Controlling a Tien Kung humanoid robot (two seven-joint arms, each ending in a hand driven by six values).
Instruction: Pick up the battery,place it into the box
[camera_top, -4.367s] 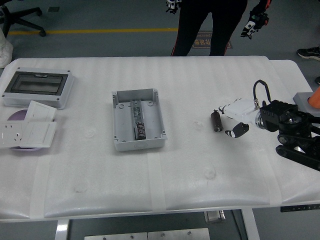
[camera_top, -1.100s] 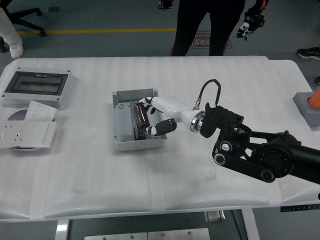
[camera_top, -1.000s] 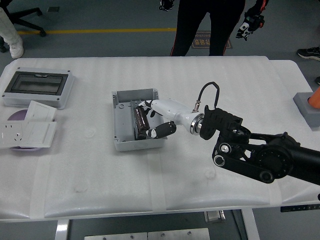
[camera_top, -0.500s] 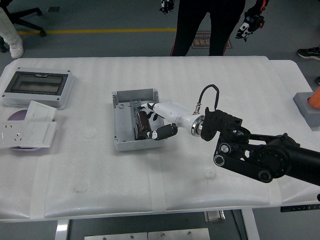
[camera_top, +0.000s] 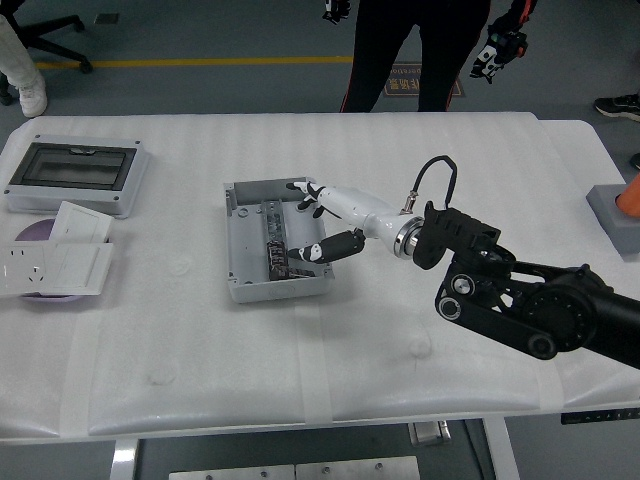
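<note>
The right hand (camera_top: 322, 220) reaches in from the lower right of the frame and hangs over the grey box (camera_top: 241, 286) at the centre. Its fingers (camera_top: 302, 187) are spread, the thumb low near the box's right wall and the others raised toward the upper rim; they pinch nothing that can be seen. A dark cylinder, judged to be the battery (camera_top: 277, 262), lies inside the box on the central rail, in the lower half, just left of the thumb tip. Whether thumb and battery touch cannot be told.

The main risk is on withdrawal: the thumb sits low inside the box, and a sideways pull could catch the right wall and drag or tip the light box across the soft white table (camera_top: 450, 160) cover. A fingertip brushing the battery could also roll it off the rail or lift it back out. A straight upward retreat would avoid both.

The left arm is out of view. A person (camera_top: 420, 50) stands at the top of the frame, hands away from the table.
</note>
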